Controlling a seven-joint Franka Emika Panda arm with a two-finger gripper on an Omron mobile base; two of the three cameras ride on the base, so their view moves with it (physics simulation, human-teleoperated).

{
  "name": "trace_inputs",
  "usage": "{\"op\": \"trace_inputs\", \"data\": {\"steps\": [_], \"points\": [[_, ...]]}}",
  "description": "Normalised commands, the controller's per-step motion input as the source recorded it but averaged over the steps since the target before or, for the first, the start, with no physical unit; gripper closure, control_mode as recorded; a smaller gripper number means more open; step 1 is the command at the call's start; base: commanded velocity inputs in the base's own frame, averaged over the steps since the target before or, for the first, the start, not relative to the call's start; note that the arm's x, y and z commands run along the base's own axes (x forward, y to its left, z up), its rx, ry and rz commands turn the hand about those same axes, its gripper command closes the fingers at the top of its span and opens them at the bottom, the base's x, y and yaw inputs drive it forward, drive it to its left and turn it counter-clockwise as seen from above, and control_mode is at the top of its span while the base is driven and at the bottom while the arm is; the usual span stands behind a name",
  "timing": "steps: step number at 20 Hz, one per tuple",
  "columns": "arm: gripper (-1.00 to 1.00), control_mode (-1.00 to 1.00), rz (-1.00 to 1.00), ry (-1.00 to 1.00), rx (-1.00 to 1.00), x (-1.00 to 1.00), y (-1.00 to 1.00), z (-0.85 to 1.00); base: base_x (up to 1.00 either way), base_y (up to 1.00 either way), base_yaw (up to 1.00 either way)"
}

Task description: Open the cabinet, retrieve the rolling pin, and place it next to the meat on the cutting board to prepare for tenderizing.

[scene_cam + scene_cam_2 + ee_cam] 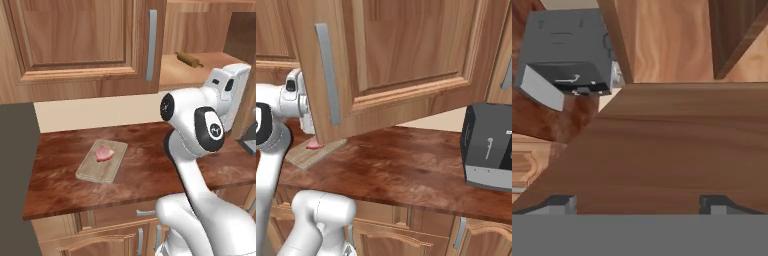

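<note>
The rolling pin (189, 59) lies on the wooden shelf (200, 72) inside the open cabinet (210, 45), angled across the board, well above the worktop (150, 165) and untouched by the arm. The cabinet's door (406, 60) stands swung out toward the cameras, its long grey bar handle (328, 75) upright near the free edge in the right base view. Down on the dark reddish worktop, the pale cutting board (102, 161) sits left of the arm with the small pink meat (104, 153) resting on its far half; in the right base view one corner of the board (308, 154) and a sliver of meat (314, 144) peek out beneath the door's lower edge. The white arm rises between board and cabinet, its wrist lifted to the level of the shelf at the cabinet's opening. In the hand view the claw (637, 202) faces a broad brown wooden surface at close range, with its two dark fingertips (559, 204) set far apart near the lower corners, so the claw is spread wide and holds nothing. A dark grey boxy appliance (488, 147) with a lighter base stands on the worktop to the right, and also appears tilted at upper left in the hand view (562, 55). Low cabinets with short grey handles (145, 212) line the front below the worktop.
</note>
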Motion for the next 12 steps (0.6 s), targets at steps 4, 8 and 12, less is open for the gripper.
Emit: {"op": "trace_inputs", "data": {"steps": [4,8,12], "points": [[-1.00,-1.00,-0.15,0.00,0.04,-0.51,-1.00,0.00,0.00,0.00,0.00],[-1.00,-1.00,-0.10,0.00,0.04,-0.38,-1.00,0.00,0.00,0.00,0.00],[-1.00,-1.00,-0.06,0.00,0.05,-0.23,-1.00,0.00,0.00,0.00,0.00]]}}
